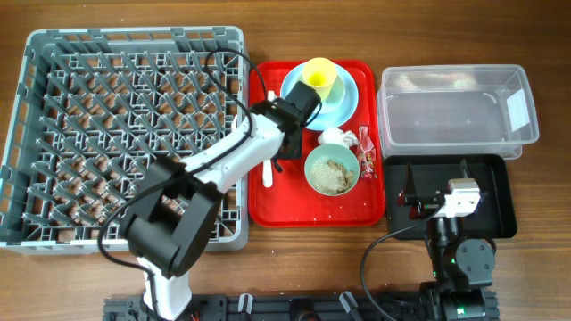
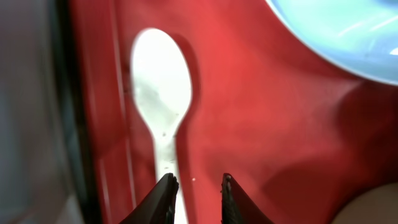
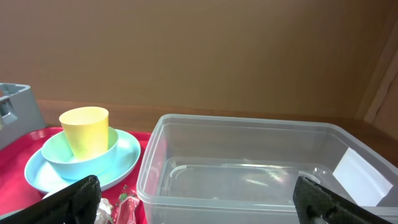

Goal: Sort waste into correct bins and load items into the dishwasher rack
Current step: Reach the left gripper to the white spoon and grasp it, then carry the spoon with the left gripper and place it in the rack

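Here, the grey dishwasher rack point(image 1: 134, 36) is set at the left of the desk point(image 1: 535, 285), with the red serving tray point(image 1: 294, 205) just beside it and the white plastic spoon point(image 2: 160, 81) laid along that tray's left side. The left tool point(image 2: 197, 182) is poised low at the spoon's handle, jaws narrowly parted, bare tray seen between them and nothing clasped. Further right, the yellow cup point(image 1: 319, 76) on the light-blue plate point(image 1: 346, 107), the crumpled napkin point(image 1: 335, 136), the bowl of food scraps point(image 1: 332, 169) and the red wrapper point(image 1: 366, 156) are seen. The right tool point(image 3: 196, 186) is spread wide and empty over the black tray point(image 1: 495, 192), in front of the clear tub point(image 1: 455, 111).
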### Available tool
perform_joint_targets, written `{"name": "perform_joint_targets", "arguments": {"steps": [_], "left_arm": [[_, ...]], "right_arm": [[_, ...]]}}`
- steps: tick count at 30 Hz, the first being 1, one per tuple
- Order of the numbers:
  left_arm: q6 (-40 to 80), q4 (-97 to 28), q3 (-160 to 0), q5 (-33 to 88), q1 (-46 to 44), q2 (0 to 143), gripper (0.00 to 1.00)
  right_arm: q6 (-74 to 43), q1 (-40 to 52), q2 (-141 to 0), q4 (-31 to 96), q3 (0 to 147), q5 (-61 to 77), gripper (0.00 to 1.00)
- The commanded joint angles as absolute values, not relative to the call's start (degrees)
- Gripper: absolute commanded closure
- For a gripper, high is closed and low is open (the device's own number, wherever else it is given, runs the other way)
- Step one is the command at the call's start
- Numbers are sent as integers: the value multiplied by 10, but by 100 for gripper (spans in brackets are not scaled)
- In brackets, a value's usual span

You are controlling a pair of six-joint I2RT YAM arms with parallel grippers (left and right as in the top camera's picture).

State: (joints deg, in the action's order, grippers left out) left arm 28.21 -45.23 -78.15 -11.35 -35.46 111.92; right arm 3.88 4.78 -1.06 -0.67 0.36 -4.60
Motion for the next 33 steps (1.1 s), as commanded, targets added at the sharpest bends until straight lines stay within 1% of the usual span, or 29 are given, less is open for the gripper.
{"name": "perform_joint_targets", "arguments": {"steps": [1,5,9,12,15,17,18,19,20,21,24,27,29,30,33], "left_arm": [[288,-463,-780,-125,-340,1103,76],[290,-464,-776,-125,-339,1106,78],[293,-443,-752,-125,-339,1108,79],[304,-422,-723,-125,-339,1108,78],[305,-393,-699,-125,-339,1108,73],[305,-370,-683,-123,-339,1108,73],[306,-364,-678,-122,-339,1108,74],[305,-360,-673,-121,-339,1108,78],[305,-357,-670,-118,-339,1108,89],[305,-355,-670,-114,-339,1108,95],[302,-349,-673,-115,-339,1104,96],[301,-382,-698,-114,-339,1068,96],[301,-410,-721,-114,-340,1024,96],[301,-425,-734,-115,-340,979,96],[301,-437,-736,-122,-334,888,96]], "right_arm": [[30,45,-10,-9,3,-51,0],[30,45,-10,-9,3,-51,0],[30,45,-10,-9,3,-51,0],[30,45,-10,-9,3,-51,0],[30,45,-10,-9,3,-51,0],[30,45,-10,-9,3,-51,0],[30,45,-10,-9,3,-51,0],[30,45,-10,-9,3,-51,0],[30,45,-10,-9,3,-51,0],[30,45,-10,-9,3,-51,0],[30,45,-10,-9,3,-51,0],[30,45,-10,-9,3,-51,0],[30,45,-10,-9,3,-51,0],[30,45,-10,-9,3,-51,0],[30,45,-10,-9,3,-51,0]]}}
